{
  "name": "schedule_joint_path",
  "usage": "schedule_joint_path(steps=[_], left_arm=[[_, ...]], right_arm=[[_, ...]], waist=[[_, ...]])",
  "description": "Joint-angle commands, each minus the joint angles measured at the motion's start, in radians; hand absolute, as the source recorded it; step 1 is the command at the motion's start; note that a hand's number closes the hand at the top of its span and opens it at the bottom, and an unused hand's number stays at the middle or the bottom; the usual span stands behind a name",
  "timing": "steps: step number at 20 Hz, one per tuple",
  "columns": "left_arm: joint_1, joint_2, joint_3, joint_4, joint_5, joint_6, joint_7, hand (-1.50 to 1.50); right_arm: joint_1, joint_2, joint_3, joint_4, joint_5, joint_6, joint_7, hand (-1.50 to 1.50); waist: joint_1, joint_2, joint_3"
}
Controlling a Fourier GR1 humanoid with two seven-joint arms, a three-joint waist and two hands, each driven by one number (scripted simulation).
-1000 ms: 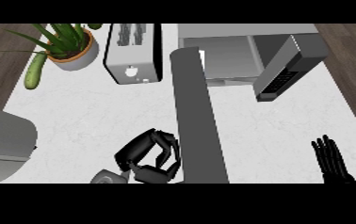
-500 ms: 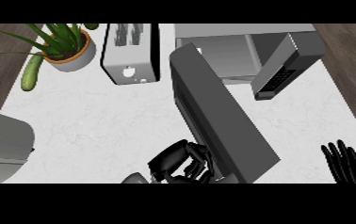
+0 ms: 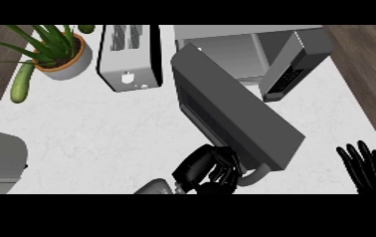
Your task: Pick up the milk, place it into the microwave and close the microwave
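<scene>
On the white table [image 3: 95, 126], a silver toaster [image 3: 131, 57] stands just beside a potted spiky plant [image 3: 55, 52]. A cucumber [image 3: 22, 83] lies at the table's left edge, near the pot.

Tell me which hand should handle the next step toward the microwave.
Left. The left hand sits at the counter's near centre, before the open microwave; the right hand rests open at the right edge.

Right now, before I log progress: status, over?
Left robot hand curled, low centre; right robot hand open, resting at right edge. Milk not visible. Microwave door open; left forearm crosses in front.
</scene>
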Motion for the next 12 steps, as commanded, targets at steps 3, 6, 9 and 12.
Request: schedule_joint_path(steps=[3,6,9,12], left_arm=[[-0.122,-0.031,-0.087,0.009,0.107,0.157,0.025,1.50],[-0.175,-0.031,-0.069,0.022,0.165,0.221,0.014,1.50],[-0.204,-0.032,-0.075,0.037,0.212,0.276,-0.007,1.50],[-0.254,-0.032,-0.060,0.054,0.253,0.335,-0.017,1.50]], right_arm=[[0.022,-0.041,0.031,-0.134,-0.054,0.055,0.057,-1.50],[0.000,-0.052,0.038,-0.170,-0.088,0.049,0.102,-1.50],[-0.004,-0.073,0.032,-0.198,-0.122,0.048,0.141,-1.50],[0.005,-0.062,0.049,-0.223,-0.127,0.031,0.162,-1.50]], waist=[[-0.044,0.005,-0.003],[-0.046,0.011,-0.003],[-0.058,0.017,-0.004],[-0.075,0.019,-0.003]])
